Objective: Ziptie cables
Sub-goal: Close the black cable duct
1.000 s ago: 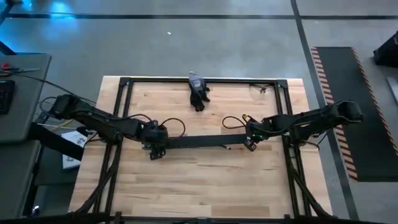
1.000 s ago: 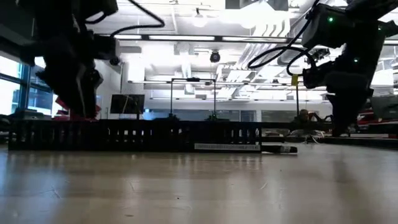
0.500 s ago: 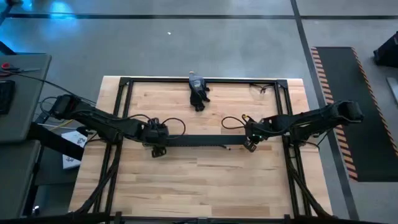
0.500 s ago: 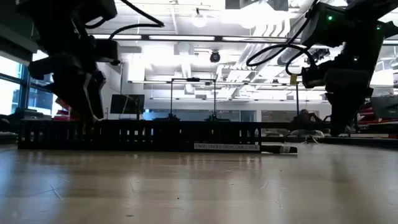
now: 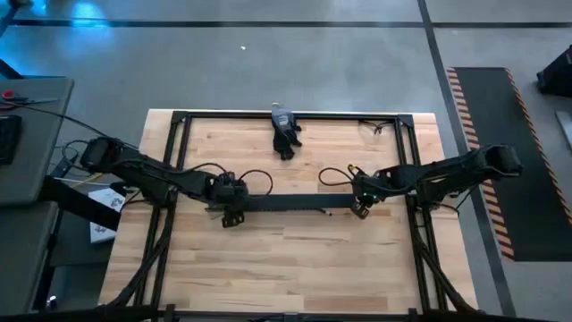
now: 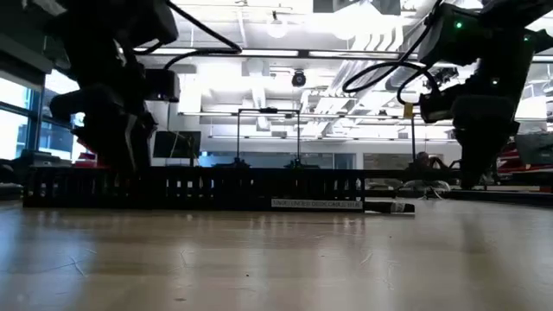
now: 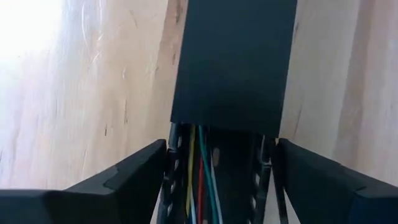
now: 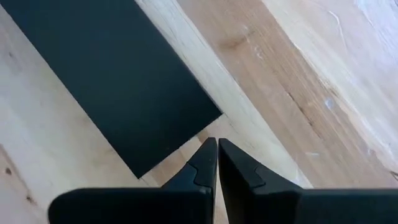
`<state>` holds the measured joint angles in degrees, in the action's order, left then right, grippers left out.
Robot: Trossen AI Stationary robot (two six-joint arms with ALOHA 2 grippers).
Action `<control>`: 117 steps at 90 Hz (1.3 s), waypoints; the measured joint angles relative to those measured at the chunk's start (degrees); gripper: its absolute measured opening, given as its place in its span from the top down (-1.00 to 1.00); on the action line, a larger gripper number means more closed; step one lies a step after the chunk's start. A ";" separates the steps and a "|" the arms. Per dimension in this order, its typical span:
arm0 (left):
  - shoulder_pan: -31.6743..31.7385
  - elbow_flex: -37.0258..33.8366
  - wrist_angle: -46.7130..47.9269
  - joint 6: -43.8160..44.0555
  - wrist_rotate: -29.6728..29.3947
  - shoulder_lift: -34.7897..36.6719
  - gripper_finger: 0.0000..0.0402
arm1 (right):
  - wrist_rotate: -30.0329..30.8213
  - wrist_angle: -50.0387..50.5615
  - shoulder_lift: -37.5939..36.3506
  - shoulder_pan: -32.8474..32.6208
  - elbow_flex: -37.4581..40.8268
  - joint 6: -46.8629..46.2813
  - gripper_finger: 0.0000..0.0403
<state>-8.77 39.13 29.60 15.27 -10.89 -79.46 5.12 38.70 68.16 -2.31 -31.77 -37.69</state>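
2 pincers are set at the duct [image 5: 286, 203] ends: left pincer [image 7: 217, 180] spread astride the cables [image 7: 200, 186], right pincer [image 8: 217, 163] clenched empty, likely bracing.

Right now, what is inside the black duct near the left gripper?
Coloured wires (yellow, red, green, pale) lie in the open part of the duct, between the left gripper's open fingers. Farther along, the lid hides them.

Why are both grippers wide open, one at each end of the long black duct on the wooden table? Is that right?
Not quite. Only the left gripper is open, its fingers straddling the duct where coloured cables show. The right gripper is shut, fingertips pressed together beside the black lid, as the right wrist view shows. Each does sit at one end on the wooden table.
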 joint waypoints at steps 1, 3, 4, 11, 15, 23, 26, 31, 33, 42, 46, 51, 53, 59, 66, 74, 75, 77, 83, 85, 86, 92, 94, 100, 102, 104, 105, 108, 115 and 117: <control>0.10 0.00 -0.03 -0.12 0.25 -0.10 -0.35 | -0.09 0.54 0.00 0.00 0.00 0.19 1.00; 0.27 0.00 -0.12 -0.31 0.87 -0.33 -0.34 | -0.16 1.75 0.00 0.00 0.00 0.42 1.00; 0.31 0.00 -0.19 -0.37 1.22 -0.43 -0.33 | -0.11 2.39 0.00 0.00 0.00 0.52 1.00; 0.44 0.00 -0.93 -0.50 2.76 -1.00 -0.27 | 1.55 7.14 0.02 0.00 0.02 -0.43 1.00; 0.51 0.00 -1.64 -0.70 3.08 -1.28 -0.23 | 2.65 8.74 0.02 0.12 0.02 -1.62 1.00; 0.52 0.00 -2.54 -1.42 3.09 -1.52 -0.16 | 2.83 7.75 0.02 0.16 0.04 -2.05 1.00; 0.52 0.00 -3.20 -1.47 3.12 -1.54 -0.13 | 2.78 6.26 0.02 0.15 0.04 -1.58 1.00; 0.52 0.01 -4.53 -1.47 3.18 -1.59 -0.09 | 2.43 2.76 0.02 0.15 0.04 -0.51 1.00; 0.52 0.07 -4.88 -1.48 3.24 -1.59 -0.07 | 2.20 1.18 0.02 0.17 0.04 0.09 1.00; 0.52 0.46 -4.72 -2.30 4.38 -1.59 -0.02 | 2.02 -3.99 0.04 0.81 0.22 0.80 1.00; 0.45 0.46 -4.19 -2.34 4.91 -1.62 -0.01 | 2.27 -5.79 0.07 1.01 0.28 0.90 1.00; 0.41 0.44 -4.05 -2.27 5.07 -1.59 0.00 | 2.58 -6.49 0.08 1.31 0.31 1.40 1.00; 0.41 0.44 -4.10 -2.30 5.08 -1.59 0.00 | 2.59 -6.47 0.07 1.42 0.31 1.61 1.00; 0.41 0.44 -4.29 -2.26 4.85 -1.59 0.00 | 2.82 -6.35 0.09 1.85 0.33 1.48 1.00; 0.46 0.44 -4.75 -2.23 4.52 -1.59 0.00 | 2.78 -5.54 0.09 2.10 0.33 0.71 1.00; 0.46 0.55 -5.18 -1.86 4.40 -1.54 -0.01 | 2.53 -3.79 0.08 2.00 0.19 0.19 1.00; 0.47 0.59 -5.16 -1.85 4.46 -1.48 -0.01 | 2.44 -3.45 0.07 1.95 0.14 0.06 1.00; 0.50 0.65 -5.16 -1.81 4.67 -1.36 -0.03 | 2.28 -2.72 0.07 1.89 0.06 -0.32 1.00; 0.57 0.96 -4.77 -1.61 5.16 -1.10 -0.09 | 2.10 -1.00 -0.02 1.86 -0.05 -1.08 1.00; 0.57 1.06 -4.25 -1.46 5.26 -0.89 -0.11 | 2.09 -0.72 -0.02 1.86 -0.07 -1.08 1.00; 0.57 1.15 -3.89 -1.43 5.30 -0.86 -0.13 | 2.10 -0.62 -0.02 1.86 -0.07 -1.07 1.00; 0.57 1.99 -1.26 -1.46 5.55 -0.83 -0.21 | 2.13 -0.42 -0.02 1.86 -0.09 -0.96 1.00; 0.57 2.40 -0.41 -1.49 5.54 -0.83 -0.24 | 2.13 -0.67 -0.02 1.86 -0.09 -0.94 1.00; 0.55 3.75 2.31 -1.52 5.56 -0.79 -0.32 | 2.15 -1.57 -0.02 1.86 -0.09 -0.88 1.00; 0.53 4.14 3.43 -1.62 5.59 -0.75 -0.35 | 2.17 -1.83 -0.02 1.86 -0.09 -0.85 1.00; 0.54 4.55 4.84 -1.76 5.66 -0.74 -0.36 | 2.17 -1.99 -0.02 1.86 -0.09 -0.79 1.00; 0.55 4.76 5.59 -1.86 5.69 -0.74 -0.37 | 2.17 -2.03 -0.02 1.86 -0.09 -0.70 1.00; 0.55 5.48 8.29 -1.92 5.71 -0.78 -0.39 | 2.17 -2.08 -0.02 1.86 -0.09 -0.30 1.00; 0.52 7.52 13.91 -1.55 5.71 -0.79 -0.40 | 2.27 -2.11 -0.02 1.86 -0.09 0.21 1.00; 0.52 8.01 15.17 -1.04 5.71 -0.79 -0.40 | 2.32 -2.08 -0.02 1.86 -0.09 0.21 1.00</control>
<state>-8.25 47.15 44.78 14.23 -5.19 -80.25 7.44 36.62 68.14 -0.45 -31.86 -37.47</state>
